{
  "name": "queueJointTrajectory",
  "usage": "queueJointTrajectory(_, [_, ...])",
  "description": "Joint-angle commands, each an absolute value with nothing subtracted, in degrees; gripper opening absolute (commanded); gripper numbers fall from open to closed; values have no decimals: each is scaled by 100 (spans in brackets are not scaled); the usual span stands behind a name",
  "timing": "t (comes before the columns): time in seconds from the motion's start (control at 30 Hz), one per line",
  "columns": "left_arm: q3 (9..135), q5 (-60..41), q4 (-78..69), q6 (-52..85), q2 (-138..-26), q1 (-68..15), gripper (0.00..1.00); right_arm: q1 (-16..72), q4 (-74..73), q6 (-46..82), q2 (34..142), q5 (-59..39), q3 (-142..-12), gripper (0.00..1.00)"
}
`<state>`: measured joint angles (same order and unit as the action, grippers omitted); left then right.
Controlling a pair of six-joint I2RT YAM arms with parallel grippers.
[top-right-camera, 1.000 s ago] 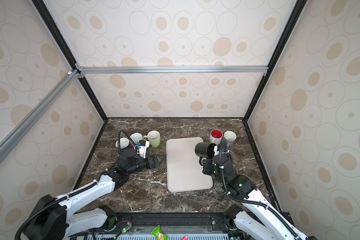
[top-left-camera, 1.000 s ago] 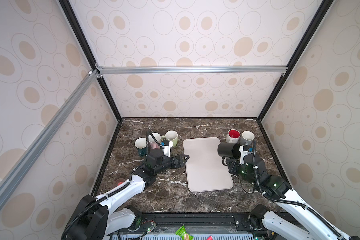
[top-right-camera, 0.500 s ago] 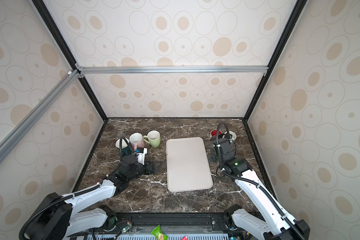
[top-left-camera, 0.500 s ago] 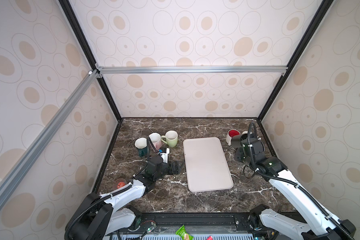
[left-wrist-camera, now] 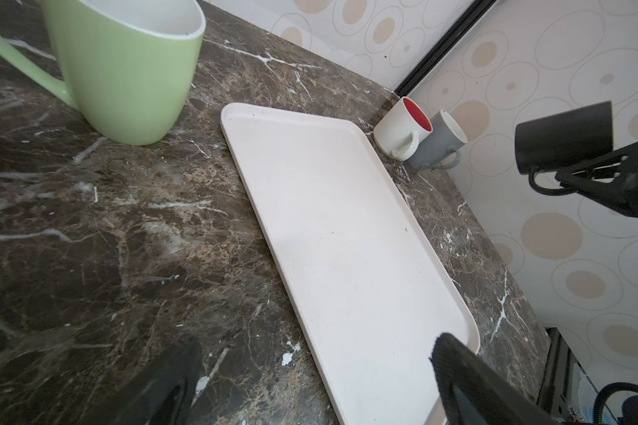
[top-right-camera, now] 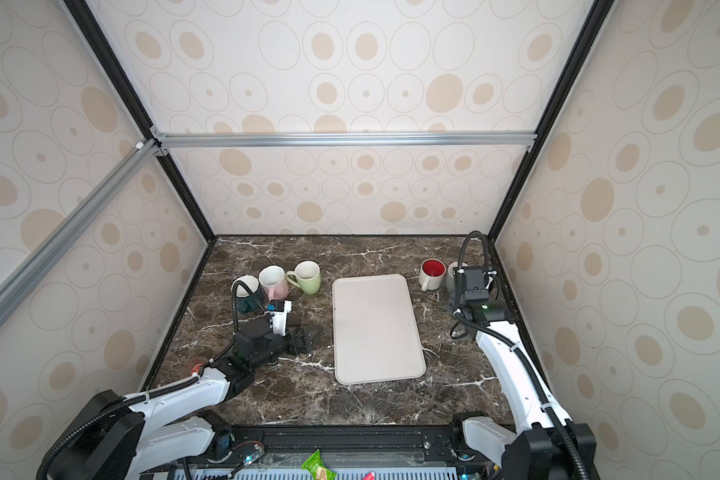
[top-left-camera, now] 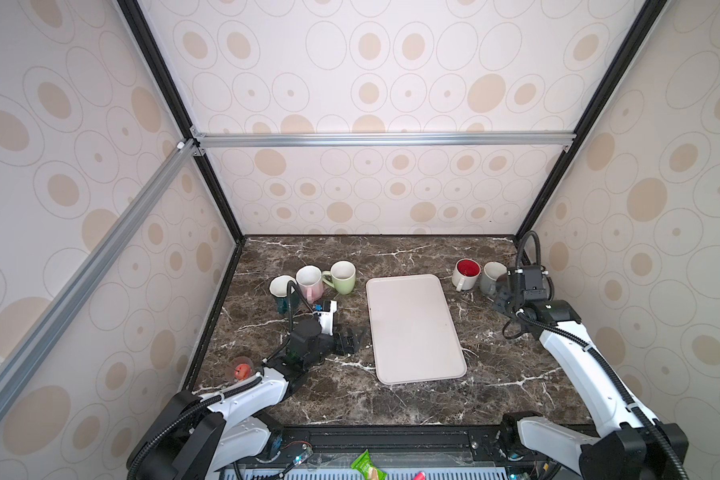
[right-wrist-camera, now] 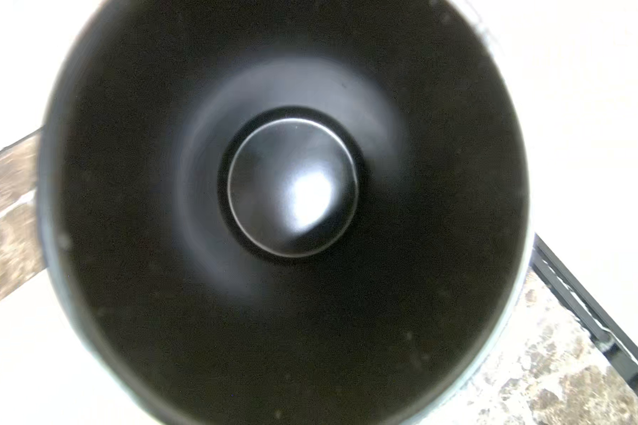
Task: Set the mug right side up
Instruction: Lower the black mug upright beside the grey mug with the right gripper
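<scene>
Black mug [left-wrist-camera: 564, 136] sideways in the air, pinched by the right gripper [left-wrist-camera: 568, 176] near the grey mug [top-left-camera: 490, 277].
Best to roll its mouth upward, then set it gently on the bench [top-left-camera: 487, 345] clear of neighbours; left gripper [left-wrist-camera: 310, 375] gapes idle.

cream tray [top-left-camera: 412, 328] on marble table [top-left-camera: 495, 386]

Tray [top-left-camera: 412, 328] lies between left mugs [top-left-camera: 309, 280] and right mugs [top-left-camera: 466, 274].
</scene>
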<state>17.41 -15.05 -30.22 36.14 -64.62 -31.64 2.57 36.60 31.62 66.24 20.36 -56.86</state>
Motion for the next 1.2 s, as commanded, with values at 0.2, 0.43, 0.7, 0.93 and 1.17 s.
queueJointTrajectory(0.2, [1724, -1413, -3303, 3480, -6564, -3193, 98, -294, 3045, 3039, 7401, 2275, -6094, 0])
queueJointTrajectory(0.43, [1728, -1380, -3356, 3428, -6683, -3198, 98, -700, 2537, 2975, 8103, 1913, -6243, 0])
queueJointTrajectory(0.7, [1765, -1415, -3406, 3398, -6880, -3191, 98, -971, 2224, 2947, 8951, 1630, -6602, 0])
queueJointTrajectory(0.93, [1808, -1411, -3395, 3358, -7002, -3194, 98, -993, 2194, 2723, 9762, 1697, -7157, 0])
queueJointTrajectory(1.17, [1826, -1429, -3426, 3357, -7112, -3191, 98, -1002, 2414, 2661, 10363, 1821, -7728, 0])
